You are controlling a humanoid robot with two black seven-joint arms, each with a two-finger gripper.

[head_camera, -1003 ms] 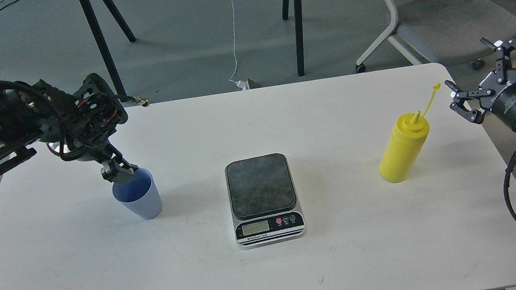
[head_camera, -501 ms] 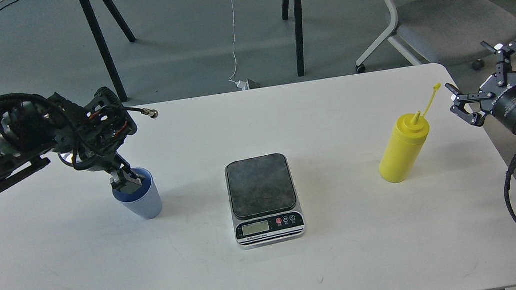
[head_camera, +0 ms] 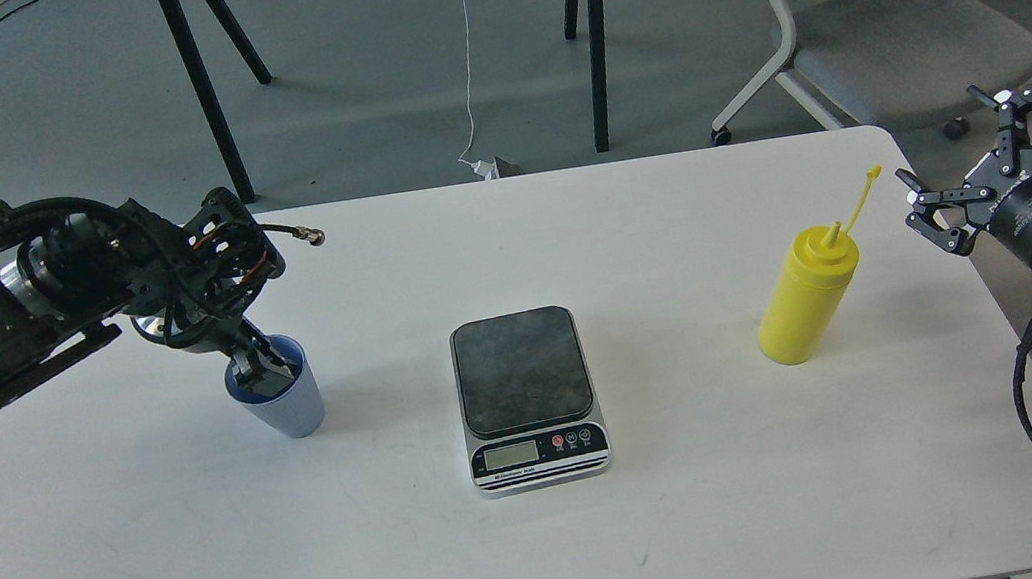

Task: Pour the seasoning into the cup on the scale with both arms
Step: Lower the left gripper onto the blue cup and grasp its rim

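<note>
The pale blue-grey cup (head_camera: 294, 410) stands upright on the white table (head_camera: 728, 502), left of the scale. My left gripper (head_camera: 259, 370) reaches down from the left with a dark fingertip inside the cup's blue mouth at its back rim; its fingers cannot be told apart. The scale (head_camera: 521, 369) lies in the middle of the table with its dark plate bare. The yellow seasoning bottle (head_camera: 804, 310) stands upright to the right, its cap strap sticking up. My right gripper (head_camera: 974, 154) is open and empty, hovering just right of the bottle's top, apart from it.
The table's right edge lies just under my right gripper. Grey office chairs (head_camera: 894, 34) stand behind the right corner. The black legs of another table (head_camera: 594, 36) stand on the floor beyond the far edge.
My left gripper has moved right and down, from the cup's left rim into its mouth. The cup has not moved. My right gripper has drifted slightly down and stays open.
</note>
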